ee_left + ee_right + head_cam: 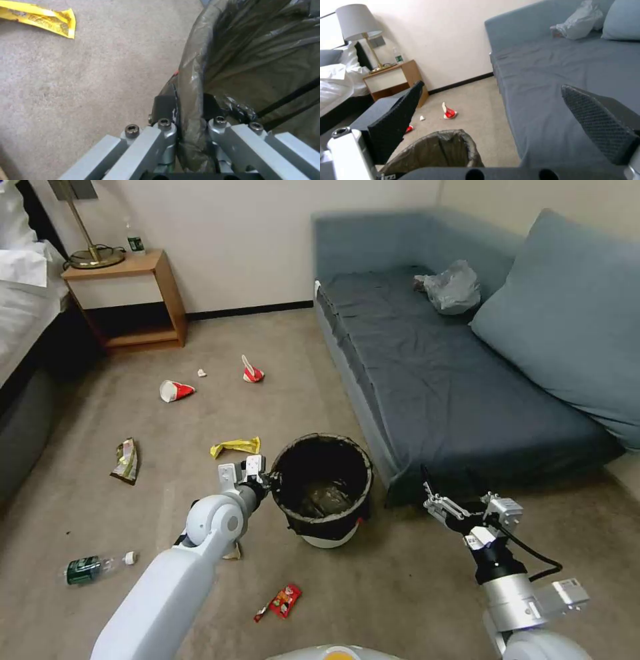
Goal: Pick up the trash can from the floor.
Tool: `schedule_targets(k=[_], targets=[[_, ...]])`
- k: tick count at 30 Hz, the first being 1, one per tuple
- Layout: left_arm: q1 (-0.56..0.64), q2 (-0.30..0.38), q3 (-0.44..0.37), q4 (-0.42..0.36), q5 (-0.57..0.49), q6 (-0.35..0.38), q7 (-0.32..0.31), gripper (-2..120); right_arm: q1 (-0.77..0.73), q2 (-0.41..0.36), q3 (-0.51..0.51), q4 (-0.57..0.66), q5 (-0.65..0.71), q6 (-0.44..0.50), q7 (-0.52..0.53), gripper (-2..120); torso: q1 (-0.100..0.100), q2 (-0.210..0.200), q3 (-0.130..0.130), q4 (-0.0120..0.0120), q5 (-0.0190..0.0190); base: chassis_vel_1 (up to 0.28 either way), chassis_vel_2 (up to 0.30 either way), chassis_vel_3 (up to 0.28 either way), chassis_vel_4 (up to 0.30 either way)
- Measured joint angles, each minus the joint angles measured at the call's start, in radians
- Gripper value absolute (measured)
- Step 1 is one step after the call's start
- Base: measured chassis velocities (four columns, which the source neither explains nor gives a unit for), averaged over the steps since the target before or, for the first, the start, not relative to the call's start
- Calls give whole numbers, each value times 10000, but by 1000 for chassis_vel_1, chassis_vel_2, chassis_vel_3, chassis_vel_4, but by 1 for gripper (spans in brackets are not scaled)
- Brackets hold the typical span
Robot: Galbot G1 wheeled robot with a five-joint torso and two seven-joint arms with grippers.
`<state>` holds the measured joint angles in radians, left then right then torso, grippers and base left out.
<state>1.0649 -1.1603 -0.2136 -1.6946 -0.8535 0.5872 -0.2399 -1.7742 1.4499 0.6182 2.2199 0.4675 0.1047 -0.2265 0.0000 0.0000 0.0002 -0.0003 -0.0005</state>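
Grasp looks made: left gripper (190, 112) pinches the bag-lined rim of the trash can (325, 488), one finger either side. Can rests on the floor (413, 580), lift undone; right gripper (460, 511) hangs open beside it.

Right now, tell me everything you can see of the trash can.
The trash can is a small round white bin standing upright on the carpet beside the sofa, lined with a black bag folded over its rim. The left gripper is shut on its rim, one finger inside and one outside.
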Motion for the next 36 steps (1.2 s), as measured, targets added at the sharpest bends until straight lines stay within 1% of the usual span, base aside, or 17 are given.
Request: schedule_targets(k=[5,7,8,10,11,12,13,14,15,16,19,20,22,23,25,32,36], targets=[[222,83,-323,-370,-3,14,6,3,-33,1,-17,54,-1,18,-14,100,0,-1,1,-1,-3,0,0,0,0],[453,205,-653,-781,-19,25,-3,3,-41,-5,-21,89,-1,27,-25,100,0,-1,1,1,6,0,0,0,0],[453,205,-653,-781,-19,25,-3,3,-41,-5,-21,89,-1,27,-25,100,0,-1,1,1,6,0,0,0,0],[763,358,-970,-1256,-75,45,49,3,-46,-6,-24,125,-1,38,-39,100,1,-2,0,2,2,0,0,0,0],[763,358,-970,-1256,-75,45,49,3,-46,-6,-24,125,-1,38,-39,100,1,-2,0,2,2,0,0,0,0],[921,435,-1110,-1471,-86,51,69,3,-47,-2,-28,137,-1,43,-43,100,0,-1,0,1,5,0,0,0,0],[1286,587,-1403,-1930,-109,62,116,3,-53,12,-42,160,-2,48,-50,100,0,-1,0,1,3,0,0,0,0],[1286,587,-1403,-1930,-109,62,116,3,-53,12,-42,160,-2,48,-50,100,0,-1,0,1,3,0,0,0,0],[1574,696,-1619,-2256,-127,68,167,3,-53,20,-58,189,-2,52,-57,100,0,-1,0,2,4,0,0,0,0],[1574,696,-1619,-2256,-127,68,167,3,-53,20,-58,189,-2,52,-57,100,0,-1,0,2,4,0,0,0,0],[2355,957,-2273,-3143,-142,69,354,3,-67,23,-78,244,-26,64,-87,100,0,-1,-1,5,4,0,0,0,0],[2355,957,-2273,-3143,-142,69,354,3,-67,23,-78,244,-26,64,-87,100,0,-1,-1,5,4,0,0,0,0],[2673,1046,-2690,-3786,-221,52,452,3,-66,22,-76,285,-45,74,-105,100,0,-1,-1,4,5,0,0,0,0],[2673,1046,-2690,-3786,-221,52,452,3,-66,22,-76,285,-45,74,-105,100,0,-1,-1,4,5,0,0,0,0],[2830,1091,-2925,-4231,-337,44,461,3,-83,20,-74,333,-61,88,-117,100,0,-1,-1,1,5,0,0,0,0],[3158,1111,-3093,-4862,-368,33,455,3,-218,72,-57,527,-116,127,-155,100,0,-1,-2,2,5,0,0,0,0],[3203,1043,-3092,-4907,-340,24,442,3,-278,82,-41,578,-163,158,-173,100,0,-1,-2,2,4,0,0,0,0]])
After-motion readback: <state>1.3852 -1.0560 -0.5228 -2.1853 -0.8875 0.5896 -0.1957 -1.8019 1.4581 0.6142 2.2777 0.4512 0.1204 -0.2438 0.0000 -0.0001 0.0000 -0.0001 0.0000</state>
